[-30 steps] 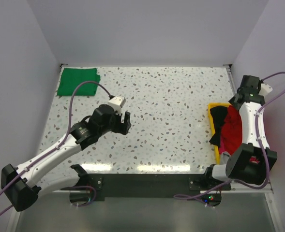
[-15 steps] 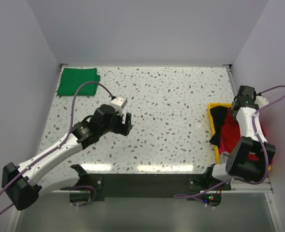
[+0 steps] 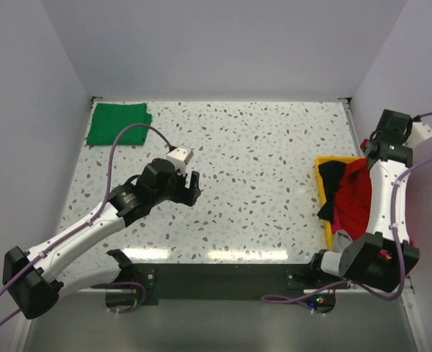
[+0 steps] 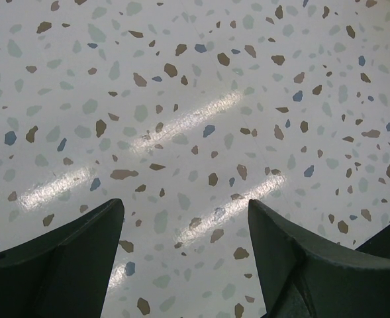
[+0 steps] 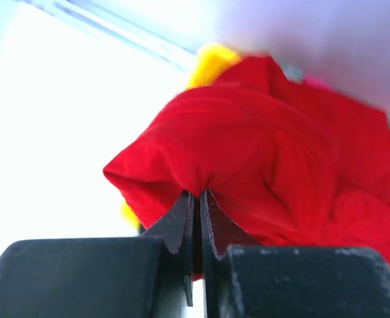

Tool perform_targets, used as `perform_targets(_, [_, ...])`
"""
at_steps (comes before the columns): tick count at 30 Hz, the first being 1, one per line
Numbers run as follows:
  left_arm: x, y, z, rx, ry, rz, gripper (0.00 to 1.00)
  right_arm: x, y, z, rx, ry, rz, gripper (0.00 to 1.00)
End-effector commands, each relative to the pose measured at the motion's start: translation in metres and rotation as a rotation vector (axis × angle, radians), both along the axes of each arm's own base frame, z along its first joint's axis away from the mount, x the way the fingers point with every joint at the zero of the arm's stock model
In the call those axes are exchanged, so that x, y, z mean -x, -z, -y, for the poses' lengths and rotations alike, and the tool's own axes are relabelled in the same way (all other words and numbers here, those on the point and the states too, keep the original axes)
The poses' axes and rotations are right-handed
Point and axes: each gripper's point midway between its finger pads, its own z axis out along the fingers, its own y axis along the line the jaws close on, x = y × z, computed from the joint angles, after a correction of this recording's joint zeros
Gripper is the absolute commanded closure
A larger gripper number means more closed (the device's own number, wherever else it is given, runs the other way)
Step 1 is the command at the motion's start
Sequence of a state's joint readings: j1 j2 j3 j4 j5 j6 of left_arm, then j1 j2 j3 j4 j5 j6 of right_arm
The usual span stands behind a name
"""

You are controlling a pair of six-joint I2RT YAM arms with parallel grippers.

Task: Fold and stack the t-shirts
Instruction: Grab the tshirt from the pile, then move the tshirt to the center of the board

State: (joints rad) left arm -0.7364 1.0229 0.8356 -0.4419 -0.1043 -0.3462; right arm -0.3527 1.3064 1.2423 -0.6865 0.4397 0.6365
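Note:
A bright red t-shirt (image 3: 356,192) lies bunched in the yellow tray (image 3: 323,163) at the table's right edge. My right gripper (image 5: 198,194) is shut on a pinched fold of this red t-shirt (image 5: 261,139), and the cloth rises from the tray toward it. A green t-shirt (image 3: 118,123) lies folded flat at the far left corner. My left gripper (image 3: 190,186) hovers open over bare tabletop left of centre, and its fingers (image 4: 69,255) hold nothing.
Black cloth (image 3: 334,183) and a bit of magenta cloth (image 3: 342,235) share the tray with the red shirt. Pale walls close in the table on the left, back and right. The speckled tabletop (image 3: 260,169) lies between the two arms.
My right gripper has shut on the red t-shirt and lifted toward the far right, pulling the cloth up. The left arm has stayed put.

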Motion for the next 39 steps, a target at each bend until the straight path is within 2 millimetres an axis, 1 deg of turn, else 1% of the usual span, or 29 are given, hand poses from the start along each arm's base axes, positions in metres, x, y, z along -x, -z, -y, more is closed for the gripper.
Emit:
perform_targets(1, [-0.002,-0.005,0.005,0.009,0.032,0.032,0.20,0.008,-0.073,-0.010,0.047,-0.059,0.136,1.00])
perform_targets(5, [-0.002,-0.006,0.004,0.012,0.027,0.036,0.20,-0.004,-0.132,-0.034,0.044,-0.215,0.289,1.00])
perform_targets(6, [-0.002,-0.005,0.004,0.010,0.025,0.035,0.20,-0.014,-0.156,-0.052,0.018,-0.318,0.370,1.00])
perform_targets(8, [-0.002,-0.006,0.003,0.010,0.023,0.037,0.20,-0.022,-0.180,-0.070,-0.006,-0.417,0.442,1.00])
perform_targets(9, [-0.002,-0.006,0.003,0.010,0.021,0.038,0.20,-0.023,-0.206,-0.081,-0.004,-0.467,0.506,1.00])
perform_targets(10, [-0.002,-0.006,0.003,0.009,0.019,0.038,0.20,-0.026,-0.219,-0.095,-0.029,-0.537,0.551,1.00])
perform_targets(11, [-0.002,-0.007,0.003,0.012,0.017,0.040,0.20,-0.029,-0.240,-0.110,-0.023,-0.585,0.599,1.00])
perform_targets(13, [-0.003,-0.007,0.001,0.008,0.012,0.043,0.20,-0.033,-0.261,-0.128,-0.011,-0.637,0.642,1.00])
perform_targets(14, [-0.003,-0.008,0.001,0.010,0.010,0.046,0.19,-0.035,-0.271,-0.156,-0.019,-0.712,0.662,1.00])
perform_targets(15, [-0.003,-0.009,0.000,0.007,0.005,0.048,0.19,-0.036,-0.289,-0.170,-0.010,-0.751,0.697,1.00])
perform_targets(16, [-0.004,-0.009,0.000,0.010,0.001,0.050,0.19,-0.036,-0.299,-0.201,-0.031,-0.839,0.725,1.00])
perform_targets(18, [-0.005,-0.011,-0.003,0.008,-0.009,0.058,0.19,-0.035,-0.321,-0.233,-0.050,-0.923,0.779,1.00])
perform_targets(19, [-0.005,-0.013,-0.004,0.009,-0.013,0.064,0.19,-0.031,-0.328,-0.258,-0.072,-0.991,0.802,1.00])
perform_targets(20, [-0.005,-0.013,-0.005,0.007,-0.019,0.065,0.18,-0.027,-0.340,-0.272,-0.092,-1.033,0.842,1.00])
perform_targets(21, [-0.006,-0.014,-0.007,0.004,-0.028,0.070,0.18,-0.025,-0.345,-0.283,-0.104,-1.058,0.859,1.00])
perform_targets(22, [-0.006,-0.014,-0.007,0.004,-0.033,0.072,0.18,-0.023,-0.348,-0.306,-0.128,-1.113,0.870,1.00])
perform_targets(23, [-0.006,-0.014,-0.008,0.004,-0.036,0.073,0.18,-0.018,-0.359,-0.314,-0.128,-1.138,0.900,1.00])
perform_targets(24, [-0.007,-0.014,-0.009,0.001,-0.041,0.075,0.18,-0.021,-0.360,-0.325,-0.141,-1.160,0.902,1.00])
perform_targets(25, [-0.007,-0.014,-0.010,0.000,-0.045,0.076,0.18,-0.014,-0.365,-0.343,-0.165,-1.207,0.918,1.00])
perform_targets(26, [-0.007,-0.014,-0.010,-0.004,-0.047,0.076,0.18,-0.009,-0.374,-0.350,-0.173,-1.223,0.943,1.00])
perform_targets(27, [-0.008,-0.015,-0.011,-0.004,-0.051,0.080,0.18,-0.010,-0.375,-0.357,-0.178,-1.237,0.948,1.00])
perform_targets(28, [-0.008,-0.015,-0.012,-0.007,-0.055,0.080,0.18,-0.012,-0.371,-0.373,-0.195,-1.269,0.935,1.00])
perform_targets(29, [-0.008,-0.014,-0.012,-0.007,-0.058,0.078,0.18,-0.011,-0.375,-0.378,-0.195,-1.278,0.943,1.00])
perform_targets(31, [-0.009,-0.015,-0.014,-0.011,-0.067,0.082,0.18,-0.018,-0.371,-0.385,-0.210,-1.276,0.928,1.00])
perform_targets(32, [-0.009,-0.015,-0.015,-0.012,-0.071,0.085,0.18,-0.028,-0.364,-0.390,-0.220,-1.269,0.910,1.00])
perform_targets(33, [-0.009,-0.015,-0.015,-0.013,-0.073,0.084,0.18,-0.033,-0.362,-0.394,-0.228,-1.268,0.910,1.00])
perform_targets(34, [-0.010,-0.014,-0.015,-0.016,-0.076,0.085,0.18,-0.042,-0.362,-0.404,-0.242,-1.282,0.907,1.00])
perform_targets(37, [-0.010,-0.012,-0.017,-0.027,-0.084,0.081,0.18,-0.049,-0.359,-0.424,-0.255,-1.309,0.885,1.00])
perform_targets(39, [-0.011,-0.012,-0.018,-0.033,-0.091,0.082,0.18,-0.062,-0.354,-0.433,-0.267,-1.309,0.876,1.00])
